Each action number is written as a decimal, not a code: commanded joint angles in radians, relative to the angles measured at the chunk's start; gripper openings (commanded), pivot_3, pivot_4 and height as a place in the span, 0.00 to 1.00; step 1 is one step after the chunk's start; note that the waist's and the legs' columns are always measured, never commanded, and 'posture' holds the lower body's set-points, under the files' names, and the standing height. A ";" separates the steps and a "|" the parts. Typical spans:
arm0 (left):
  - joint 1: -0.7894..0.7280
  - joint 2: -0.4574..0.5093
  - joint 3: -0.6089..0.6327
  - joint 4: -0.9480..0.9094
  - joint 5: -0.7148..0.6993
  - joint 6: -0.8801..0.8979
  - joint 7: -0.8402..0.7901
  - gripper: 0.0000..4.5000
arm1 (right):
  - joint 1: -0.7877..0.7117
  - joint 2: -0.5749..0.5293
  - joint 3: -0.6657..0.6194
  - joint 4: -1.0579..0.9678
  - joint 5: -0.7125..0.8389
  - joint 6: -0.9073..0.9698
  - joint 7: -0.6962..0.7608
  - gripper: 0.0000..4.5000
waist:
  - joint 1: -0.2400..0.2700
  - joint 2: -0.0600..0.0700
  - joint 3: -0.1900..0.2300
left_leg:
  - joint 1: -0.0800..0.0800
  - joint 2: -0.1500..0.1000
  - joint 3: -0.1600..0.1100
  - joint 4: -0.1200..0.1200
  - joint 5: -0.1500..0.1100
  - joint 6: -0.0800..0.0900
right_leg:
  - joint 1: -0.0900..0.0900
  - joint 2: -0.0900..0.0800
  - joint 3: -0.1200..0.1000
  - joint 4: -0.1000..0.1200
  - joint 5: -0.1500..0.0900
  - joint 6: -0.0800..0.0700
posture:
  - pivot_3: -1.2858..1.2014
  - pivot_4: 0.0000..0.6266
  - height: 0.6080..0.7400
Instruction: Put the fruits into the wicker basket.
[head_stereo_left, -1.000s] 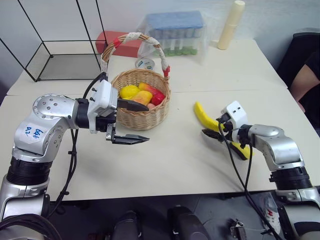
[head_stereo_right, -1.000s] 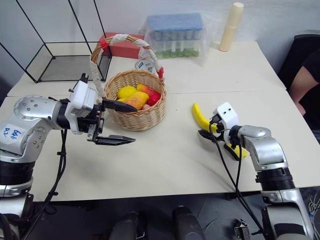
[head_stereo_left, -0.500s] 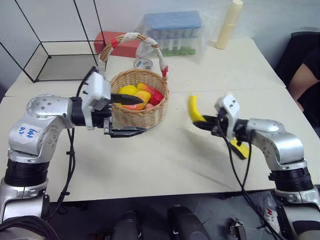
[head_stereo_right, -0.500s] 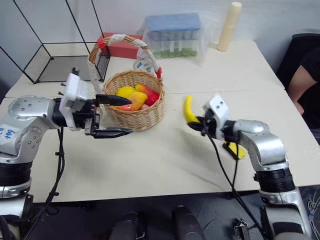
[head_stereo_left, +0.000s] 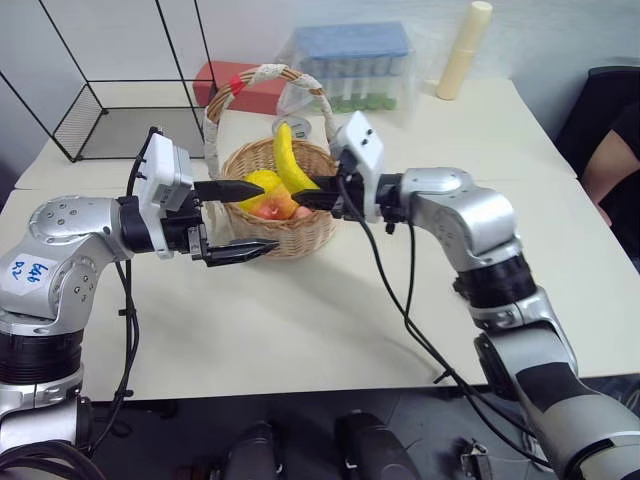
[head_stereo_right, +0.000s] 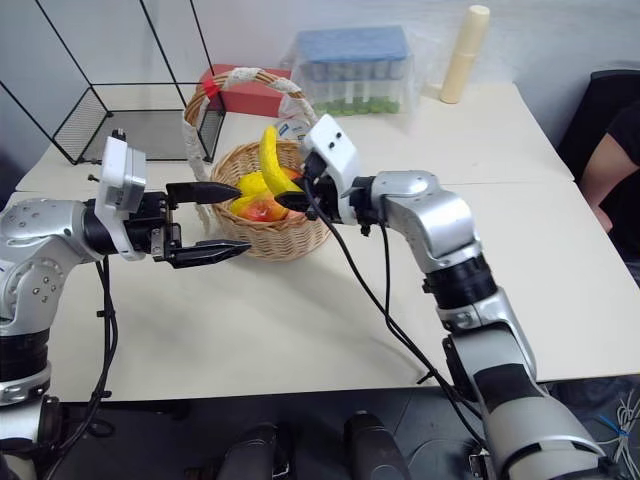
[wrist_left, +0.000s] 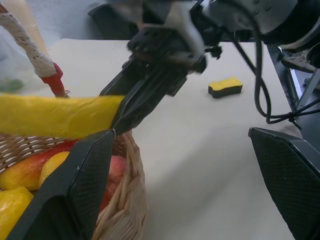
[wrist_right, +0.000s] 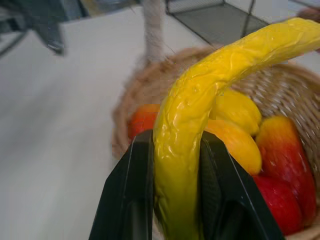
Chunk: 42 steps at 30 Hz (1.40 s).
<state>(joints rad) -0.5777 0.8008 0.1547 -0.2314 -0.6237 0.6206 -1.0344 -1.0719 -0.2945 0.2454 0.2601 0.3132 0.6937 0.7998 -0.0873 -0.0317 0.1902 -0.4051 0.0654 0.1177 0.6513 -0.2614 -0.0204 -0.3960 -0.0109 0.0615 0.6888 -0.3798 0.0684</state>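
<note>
Cream-coloured worktop (head_stereo_left: 330, 330) carries everything, and its near half lies bare under the two arms. Coming in from the left edge, the left end effector (head_stereo_left: 243, 217) hovers just beside the near-left wall of the wicker basket (head_stereo_left: 290, 232), its two black fingers spread wide apart, one above the other, gripping nothing. From the right side, the right end effector (head_stereo_left: 312, 192) reaches across to the basket's right rim with its fingers pressed onto the lower end of the banana (head_stereo_left: 289, 158); the right wrist view shows the yellow skin squeezed between the two black pads (wrist_right: 134, 190). The banana stands nearly upright, its free end curving up under the arched handle (head_stereo_left: 262, 78), directly over the basket's opening and above the fruit already inside: a yellow piece (head_stereo_left: 260, 184), an orange-yellow mango (head_stereo_left: 278, 203) and red pieces (wrist_right: 287, 165) lying together on the woven floor. The basket sits about midway across the worktop. A flat yellow block (wrist_left: 225, 86) lies well apart toward the right edge. Along the far edge stand a black wire cage (head_stereo_left: 110, 110) at the left corner, a red box (head_stereo_left: 215, 78), a clear blue-lidded container (head_stereo_left: 352, 62) and a pale cylinder (head_stereo_left: 462, 38).
</note>
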 joint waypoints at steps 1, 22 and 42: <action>0.005 -0.003 0.020 -0.047 -0.017 -0.012 0.019 1.00 | -0.072 0.052 -0.030 0.067 -0.034 -0.060 -0.047 0.38 | -0.003 0.000 0.000 | 0.000 0.000 0.000 0.000 0.000 0.000 | -0.001 0.000 0.000 0.001 0.000 0.000 | 0.52 0.24 1.00; -0.048 -0.018 -0.015 0.008 0.002 -0.045 0.021 1.00 | 0.006 0.007 -0.240 -0.071 -0.008 -0.038 -0.246 0.74 | -0.014 0.000 0.000 | 0.000 0.001 0.001 -0.003 0.001 -0.002 | -0.002 0.002 0.001 0.001 0.000 -0.001 | 0.52 0.24 1.00; -0.026 -0.012 -0.007 -0.020 0.008 -0.060 0.046 1.00 | -0.236 0.165 -0.224 0.612 -0.171 -0.502 -0.252 0.14 | -0.024 0.000 0.000 | -0.001 0.001 0.001 -0.003 0.001 -0.002 | -0.002 0.001 0.000 0.001 0.000 -0.001 | 0.52 0.24 1.00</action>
<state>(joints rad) -0.6036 0.7824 0.1188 -0.2230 -0.6039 0.5654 -0.9957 -1.2820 -0.1317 0.0363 0.8946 0.1370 0.2271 0.5432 -0.1116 -0.0316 0.1902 -0.4056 0.0660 0.1184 0.6485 -0.2605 -0.0223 -0.3981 -0.0102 0.0620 0.6893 -0.3800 0.0679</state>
